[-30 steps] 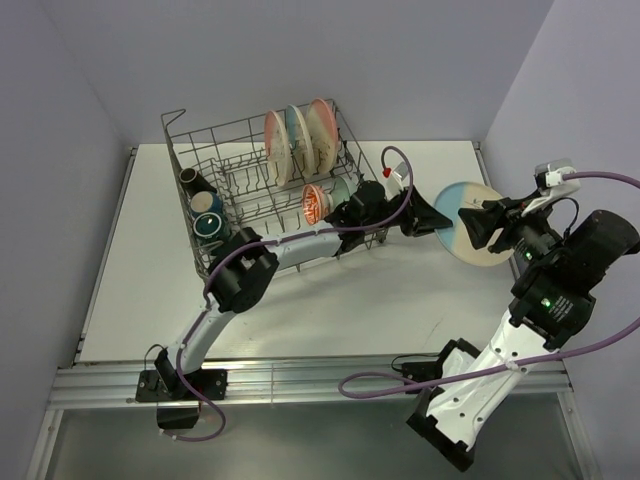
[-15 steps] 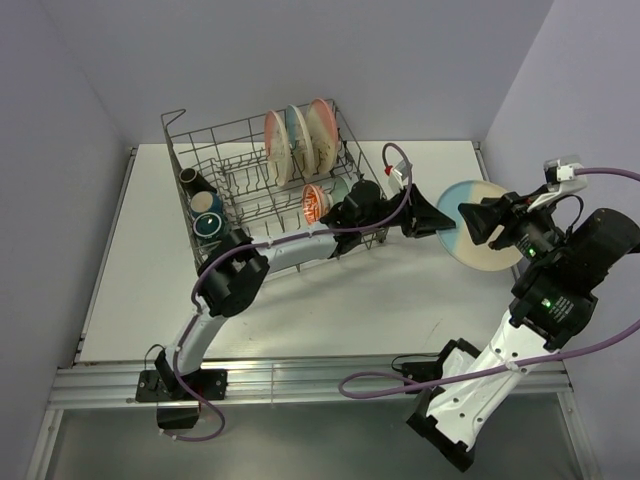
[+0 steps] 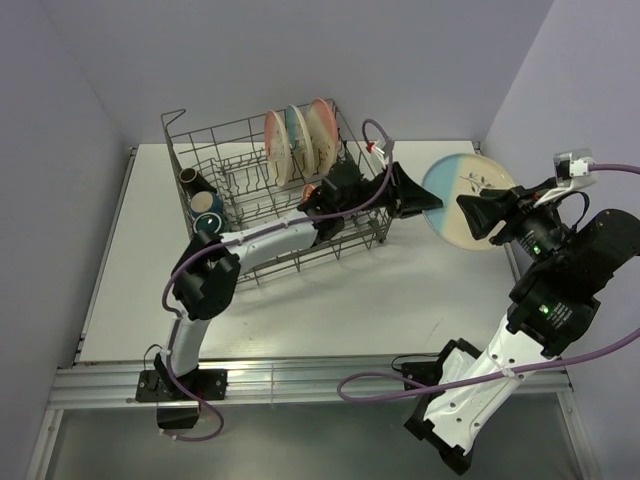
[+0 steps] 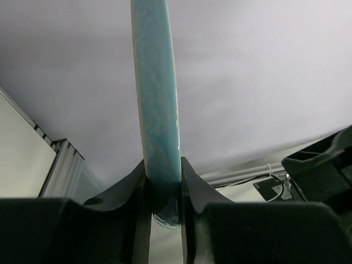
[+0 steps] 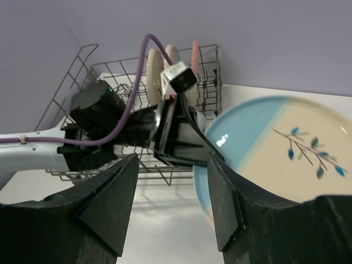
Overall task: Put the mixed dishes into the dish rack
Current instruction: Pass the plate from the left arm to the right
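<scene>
Pinching the blue-and-cream plate (image 3: 470,190) at its left rim, left gripper (image 3: 415,196) is clamped narrow; plate airborne, right of dish rack (image 3: 235,185). Right gripper (image 3: 470,214) part open, empty. Glazed, rigid, breakable, likely slippery: 1 firm rim grip suits.

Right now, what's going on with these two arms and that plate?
The left tool is clamped on the rim of a cream and blue plate, holding it in the air beside the dish rack. The right tool hangs open at the plate's far edge, not gripping it. Three plates and some mugs already sit in the rack.
</scene>
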